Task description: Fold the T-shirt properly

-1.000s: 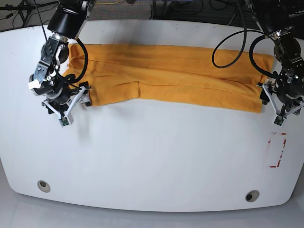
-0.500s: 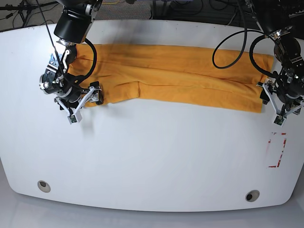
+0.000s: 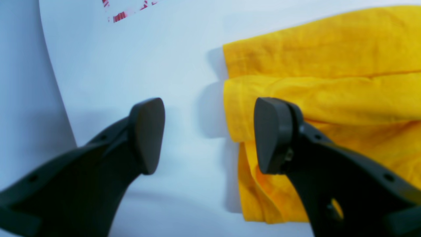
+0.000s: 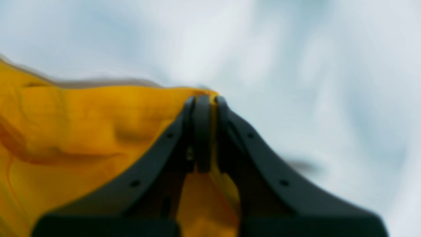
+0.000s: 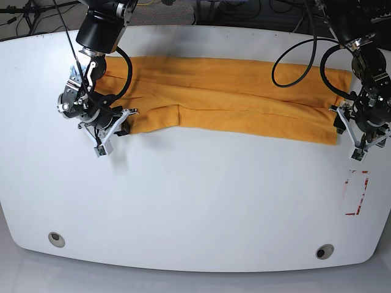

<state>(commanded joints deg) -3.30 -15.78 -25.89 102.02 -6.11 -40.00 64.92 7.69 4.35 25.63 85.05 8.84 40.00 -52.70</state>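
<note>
Moving inward, the right gripper [image 4: 204,98] now pinches the T-shirt [image 5: 232,101] corner; the left gripper [image 3: 209,135] stands spread beside it on the white table [image 5: 201,195].

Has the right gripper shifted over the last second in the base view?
Yes. The right gripper moved rightward along the table, in onto the T-shirt corner.

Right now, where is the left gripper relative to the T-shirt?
In the base view the left gripper sits at the picture's right, at the T-shirt's end; the left wrist view shows it open, one finger over the folded edge, the other above bare table.
</note>
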